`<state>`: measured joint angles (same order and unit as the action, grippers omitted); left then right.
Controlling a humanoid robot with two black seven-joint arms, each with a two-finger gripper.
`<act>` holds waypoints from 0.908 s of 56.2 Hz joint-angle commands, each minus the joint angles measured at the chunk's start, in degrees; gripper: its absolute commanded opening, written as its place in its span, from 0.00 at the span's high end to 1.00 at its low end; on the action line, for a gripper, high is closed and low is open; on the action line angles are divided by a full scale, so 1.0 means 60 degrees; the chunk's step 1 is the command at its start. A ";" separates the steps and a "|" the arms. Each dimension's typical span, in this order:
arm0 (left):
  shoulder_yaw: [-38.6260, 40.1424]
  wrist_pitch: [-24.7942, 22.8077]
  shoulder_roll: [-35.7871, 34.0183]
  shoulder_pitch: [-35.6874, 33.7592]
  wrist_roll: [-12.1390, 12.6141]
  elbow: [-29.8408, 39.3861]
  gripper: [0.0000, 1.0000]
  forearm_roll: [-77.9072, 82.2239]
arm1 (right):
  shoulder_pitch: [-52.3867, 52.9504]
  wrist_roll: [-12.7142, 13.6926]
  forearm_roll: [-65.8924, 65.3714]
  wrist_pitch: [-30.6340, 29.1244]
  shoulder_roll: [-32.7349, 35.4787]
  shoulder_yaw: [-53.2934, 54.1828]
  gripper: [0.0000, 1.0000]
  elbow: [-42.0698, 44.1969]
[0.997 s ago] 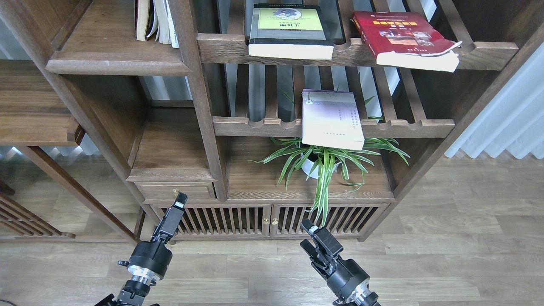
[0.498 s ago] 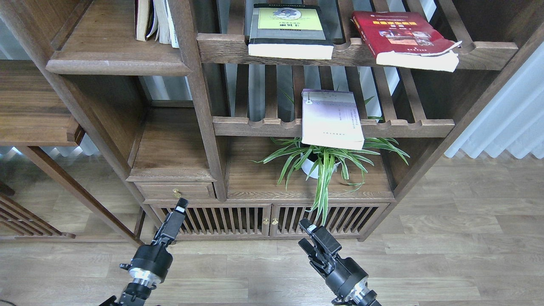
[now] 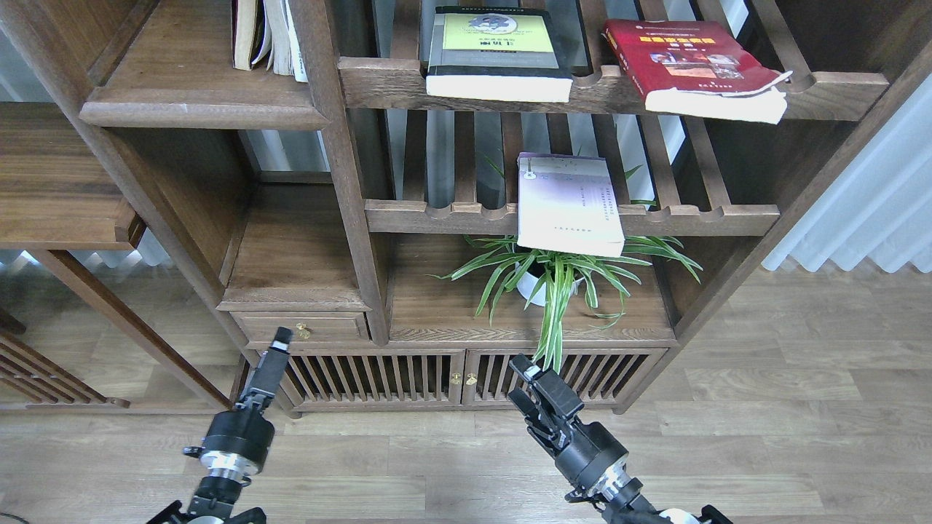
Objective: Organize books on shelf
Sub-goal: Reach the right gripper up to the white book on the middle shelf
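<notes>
The black-grey book with a yellow-cream panel [image 3: 499,54] and the red book [image 3: 692,65] lie flat on the upper slatted rack, both overhanging its front rail. The pale lavender-white book [image 3: 568,204] lies on the lower slatted rack, overhanging the front. The solid dark-brown shelf [image 3: 196,109] with a rounded front edge is at the upper left, and its narrow bay holds a few upright books [image 3: 266,36]. My left gripper [image 3: 279,342] is low, in front of the small drawer; its fingers cannot be told apart. My right gripper [image 3: 518,382] is low, before the cabinet doors, open and empty.
A potted spider plant [image 3: 553,280] stands under the lavender book, its leaves hanging over the cabinet front. A slatted-door cabinet [image 3: 451,378] and a small drawer [image 3: 302,327] are at the bottom. White curtains [image 3: 866,211] hang at the right. A side table [image 3: 58,196] stands at the left.
My left gripper has moved left and slightly back down. My right gripper has edged slightly up and left. The books have not moved.
</notes>
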<state>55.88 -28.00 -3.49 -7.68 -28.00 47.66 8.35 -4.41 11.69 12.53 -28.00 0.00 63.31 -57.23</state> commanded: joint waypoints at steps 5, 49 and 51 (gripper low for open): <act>0.0018 0.0000 0.0040 0.0006 0.0000 -0.0019 0.00 0.0000 | 0.0836 -0.0133 0.0022 0.0001 0.0000 0.0566 0.01 0.0397; 0.0384 0.0000 -0.0077 -0.0096 0.0000 -0.0121 0.00 0.0014 | 0.2023 -0.1083 0.0871 0.0001 0.0000 -0.0034 0.01 0.0338; 0.0428 0.0000 -0.0092 -0.0096 0.0000 -0.0136 0.00 0.0014 | 0.2052 -0.1303 0.0871 0.0001 0.0000 -0.0107 0.01 0.0397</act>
<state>57.75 -28.00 -3.91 -8.31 -28.00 46.93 8.44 7.77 6.70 17.87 -28.00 0.00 64.05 -55.36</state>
